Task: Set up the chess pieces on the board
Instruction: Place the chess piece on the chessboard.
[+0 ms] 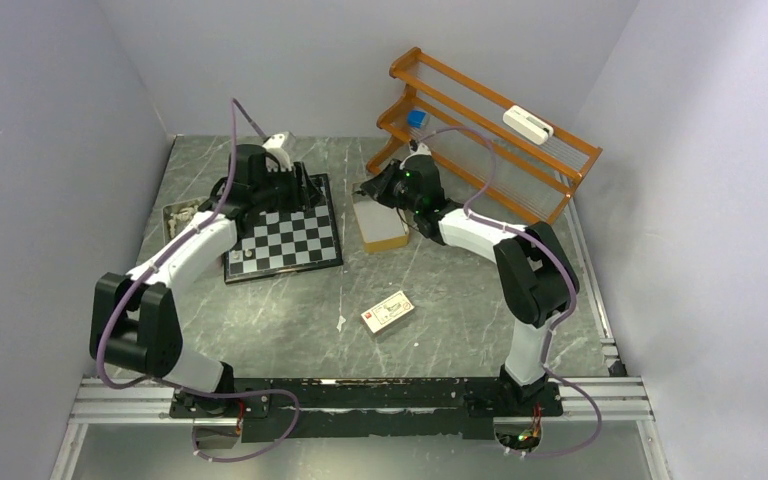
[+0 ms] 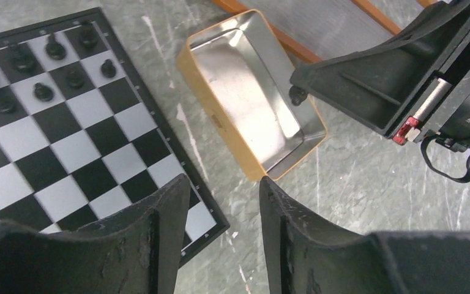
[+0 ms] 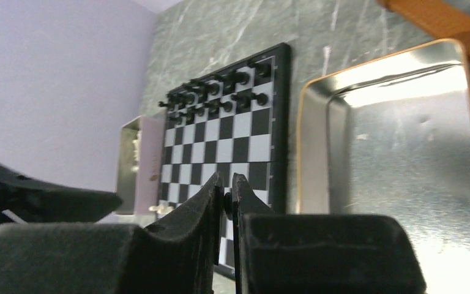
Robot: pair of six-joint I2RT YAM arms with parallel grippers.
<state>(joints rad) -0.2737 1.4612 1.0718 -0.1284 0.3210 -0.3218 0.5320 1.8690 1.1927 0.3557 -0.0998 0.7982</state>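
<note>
Right gripper: clenched, pinching what looks like one tiny black chess piece at the tips; too small to judge its axis. Poised over the tin, a shallow rectangular box of bright reflective metal with a tan rim, showing no contents. Left gripper: matte black fingers parted, nothing between, held above the board and so nearer to it than the right.

Locate the board to the left of the held piece, just beside the tin, its edge parallel to the tin's long side: flat, glossy, checkered black and white, dark border. Expect a leftward carry across the tin rim. Note the black pieces standing upright in the two far rows, small and rounded. Beyond the board, find a second tin holding pale pieces. Underneath all, marbled grey-green table.
</note>
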